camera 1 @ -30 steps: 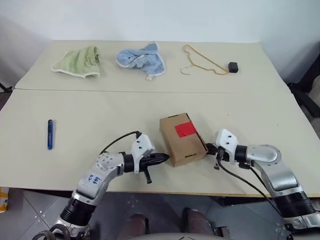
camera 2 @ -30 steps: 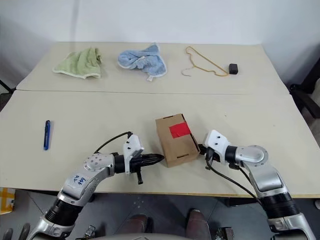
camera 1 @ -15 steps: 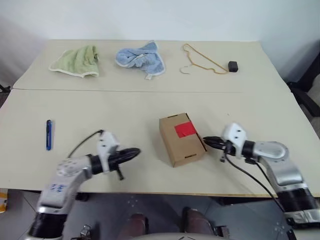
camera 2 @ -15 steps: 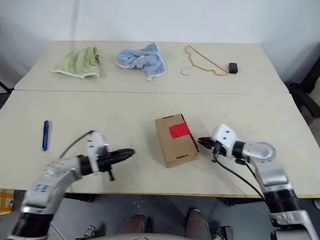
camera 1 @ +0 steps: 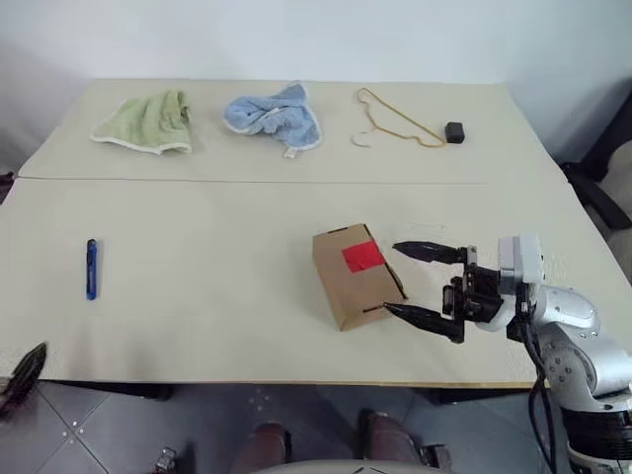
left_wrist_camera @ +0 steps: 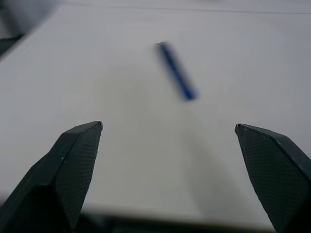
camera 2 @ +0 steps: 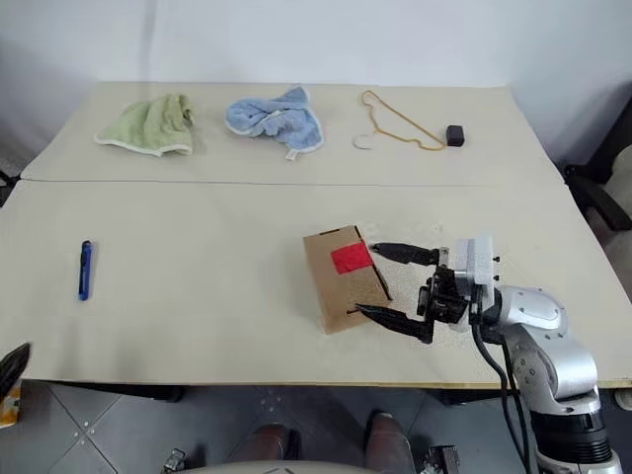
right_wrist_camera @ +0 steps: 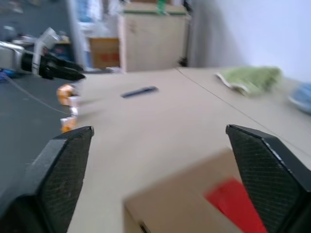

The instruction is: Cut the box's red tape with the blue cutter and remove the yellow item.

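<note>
Both hands gape empty: right hand (camera 1: 413, 280) just beside the small brown cardboard box (camera 1: 354, 277), left hand (left_wrist_camera: 170, 155) facing the slim blue cutter (camera 1: 91, 268).

Soft, even light falls from above on the pale beige table (camera 1: 197, 296), with no glare. The small brown cardboard box (camera 1: 354, 279) throws only a faint shadow. Through the wrist cameras, the slim blue cutter (left_wrist_camera: 175, 71) looks smeared and the background hazy.

My left gripper (left_wrist_camera: 167, 141) swung away from the box (camera 1: 357, 275) to the frame's lower left, opening; my right gripper (camera 1: 413, 280) opened too.
</note>
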### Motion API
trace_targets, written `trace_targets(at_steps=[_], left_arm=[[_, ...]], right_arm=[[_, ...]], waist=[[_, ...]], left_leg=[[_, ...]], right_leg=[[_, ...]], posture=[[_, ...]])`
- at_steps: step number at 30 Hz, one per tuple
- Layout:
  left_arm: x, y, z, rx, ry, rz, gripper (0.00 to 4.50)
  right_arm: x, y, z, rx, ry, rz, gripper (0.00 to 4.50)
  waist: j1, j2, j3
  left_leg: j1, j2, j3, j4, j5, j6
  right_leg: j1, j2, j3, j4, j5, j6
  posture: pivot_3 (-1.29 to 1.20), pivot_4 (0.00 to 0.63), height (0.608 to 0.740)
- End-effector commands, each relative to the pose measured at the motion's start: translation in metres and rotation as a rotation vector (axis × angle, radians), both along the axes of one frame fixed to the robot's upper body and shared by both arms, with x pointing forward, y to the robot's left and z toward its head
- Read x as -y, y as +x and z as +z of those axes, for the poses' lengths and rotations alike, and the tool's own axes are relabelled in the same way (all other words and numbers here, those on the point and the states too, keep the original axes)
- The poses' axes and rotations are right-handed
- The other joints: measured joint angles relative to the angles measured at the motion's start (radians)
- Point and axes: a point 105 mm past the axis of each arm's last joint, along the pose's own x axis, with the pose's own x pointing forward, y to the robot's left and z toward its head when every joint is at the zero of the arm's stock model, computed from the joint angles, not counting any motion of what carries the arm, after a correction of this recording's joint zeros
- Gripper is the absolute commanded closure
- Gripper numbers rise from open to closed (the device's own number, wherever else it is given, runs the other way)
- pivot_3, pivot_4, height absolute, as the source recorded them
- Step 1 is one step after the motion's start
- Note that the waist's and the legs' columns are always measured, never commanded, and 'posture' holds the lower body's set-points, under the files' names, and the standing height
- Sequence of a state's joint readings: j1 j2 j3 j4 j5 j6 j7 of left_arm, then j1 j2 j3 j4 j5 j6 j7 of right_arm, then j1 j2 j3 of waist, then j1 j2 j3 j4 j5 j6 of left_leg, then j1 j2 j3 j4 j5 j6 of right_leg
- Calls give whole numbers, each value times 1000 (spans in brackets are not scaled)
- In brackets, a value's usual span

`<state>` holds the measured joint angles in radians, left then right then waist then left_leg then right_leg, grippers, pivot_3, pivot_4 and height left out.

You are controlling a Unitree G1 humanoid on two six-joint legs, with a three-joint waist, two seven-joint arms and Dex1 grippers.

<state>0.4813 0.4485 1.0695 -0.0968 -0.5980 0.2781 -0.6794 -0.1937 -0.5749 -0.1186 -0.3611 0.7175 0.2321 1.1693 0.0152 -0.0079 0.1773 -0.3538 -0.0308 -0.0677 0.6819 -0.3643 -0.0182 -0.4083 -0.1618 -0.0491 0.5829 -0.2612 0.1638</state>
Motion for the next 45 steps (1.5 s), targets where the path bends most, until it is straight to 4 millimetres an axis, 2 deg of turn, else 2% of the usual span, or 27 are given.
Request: trace_targets(at_steps=[1, 3, 6, 11, 15, 17, 19, 23, 28, 34, 40, 45], left_arm=[[-15, -24, 9, 34, 19, 108, 22], [-16, -28, 9, 38, 11, 112, 22], [2, -4, 15, 52, 14, 27, 22], [33, 77, 23, 19, -3, -1, 22], [32, 118, 26, 9, -76, 114, 22], [43, 140, 18, -29, -115, 89, 22], [45, 153, 8, -89, -112, 105, 22], [36, 163, -6, -157, -91, 169, 22], [30, 165, -13, -193, -77, 196, 22], [41, 168, -2, -122, -88, 129, 22], [33, 157, -1, -122, -75, 152, 22], [39, 159, -2, -107, -90, 118, 22]], right_arm=[[-4, -8, 17, 150, 11, 32, 0], [0, -5, 17, 185, -8, 18, 0], [14, -5, 16, 217, -60, -14, 0], [33, -8, 8, 204, -138, -75, 0], [29, -12, 3, 187, -149, -68, 0], [26, -13, 0, 177, -155, -67, 0], [24, -13, -2, 175, -156, -73, 0], [23, -13, -2, 171, -149, -96, 0], [23, -14, -3, 167, -141, -131, 0], [24, -14, -2, 168, -119, -167, 0], [26, -13, -3, 163, -113, -171, 0], [24, -12, -3, 162, -111, -158, 0]], waist=[[8, 0, 0], [9, 0, 0], [12, 0, 0], [28, 0, 0], [3, -1, -1], [-8, -1, -1], [-15, -1, -1], [-17, -1, -1], [-13, 0, -1], [-12, 0, -1], [-12, 0, -1], [-12, 0, -1]], left_leg=[[0, 0, 0, 0, 0, 0], [0, 0, 0, 0, 0, -1], [0, 0, 0, 0, -1, -1], [1, -1, -2, 0, 0, -2], [1, 1, -1, 0, 0, -4], [2, 3, -1, 0, 0, -4], [2, 4, 0, 0, 0, -5], [2, 9, 4, 0, -2, -7], [2, 10, 4, 0, -2, -8], [2, 10, 4, 0, -2, -8], [2, 10, 4, 0, -2, -8], [2, 10, 4, 0, -2, -8]], right_leg=[[0, 0, 0, 0, 0, 0], [0, 0, 0, -1, 0, -1], [0, 0, 0, -1, -1, -2], [0, 0, 0, 1, -1, -2], [-1, 2, 1, 7, -1, -2], [-1, 4, 2, 7, -1, -1], [-2, 5, 2, 7, -1, -1], [-3, 10, 2, 5, -1, -2], [-3, 11, 2, 6, -1, -3], [-3, 11, 2, 6, -1, -3], [-3, 11, 2, 5, -1, -3], [-3, 11, 2, 6, -1, -3]], posture=[[0, 150, 740], [0, 150, 740], [0, 150, 740], [0, 150, 740], [0, 150, 740], [0, 150, 740], [0, 150, 740], [0, 150, 740], [0, 150, 740], [0, 150, 740], [0, 150, 740], [0, 150, 740]])
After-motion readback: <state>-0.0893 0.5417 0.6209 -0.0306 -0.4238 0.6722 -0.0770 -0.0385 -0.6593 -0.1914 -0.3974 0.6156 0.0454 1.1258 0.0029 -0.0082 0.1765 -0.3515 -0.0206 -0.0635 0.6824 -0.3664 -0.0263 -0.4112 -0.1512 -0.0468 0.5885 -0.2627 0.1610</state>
